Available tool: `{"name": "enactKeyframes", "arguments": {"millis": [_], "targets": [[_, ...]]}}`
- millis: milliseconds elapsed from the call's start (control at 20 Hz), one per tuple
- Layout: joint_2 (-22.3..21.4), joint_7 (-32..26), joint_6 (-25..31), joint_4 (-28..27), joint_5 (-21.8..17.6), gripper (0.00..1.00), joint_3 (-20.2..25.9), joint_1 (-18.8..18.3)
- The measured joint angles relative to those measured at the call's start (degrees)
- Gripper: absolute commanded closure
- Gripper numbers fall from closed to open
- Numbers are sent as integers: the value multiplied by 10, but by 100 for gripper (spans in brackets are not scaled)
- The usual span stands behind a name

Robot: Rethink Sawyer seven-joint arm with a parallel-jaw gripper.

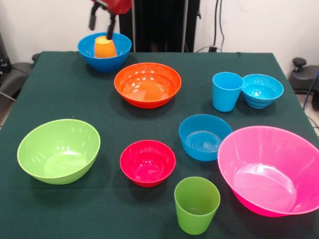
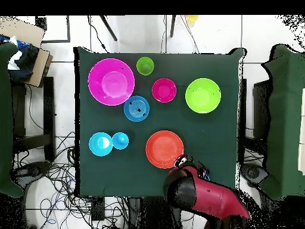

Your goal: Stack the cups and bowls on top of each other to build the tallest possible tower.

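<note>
The scene was evenly and brightly lit from above. White glare sat on the pink bowl (image 1: 271, 169) and lime green bowl (image 1: 59, 151), well away from the gripper (image 1: 101, 22). Shadows on the green tablecloth (image 1: 60, 89) were soft. The gripper itself looked slightly blurred.

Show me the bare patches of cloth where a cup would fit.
Free: the near left corner of the table, in front of the lime green bowl, and the stretch between that bowl and the orange bowl. Crowded: the right side, where the light blue cup, turquoise bowl, medium blue bowl, pink bowl and green cup cluster.
</note>
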Motion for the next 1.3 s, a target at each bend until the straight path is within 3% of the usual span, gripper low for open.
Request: {"name": "enactKeyframes", "arguments": {"millis": [500, 1300], "targets": [[-30, 1, 61, 29, 78, 0, 2, 78], [-22, 31, 63, 38, 192, 0, 2, 174]]}}
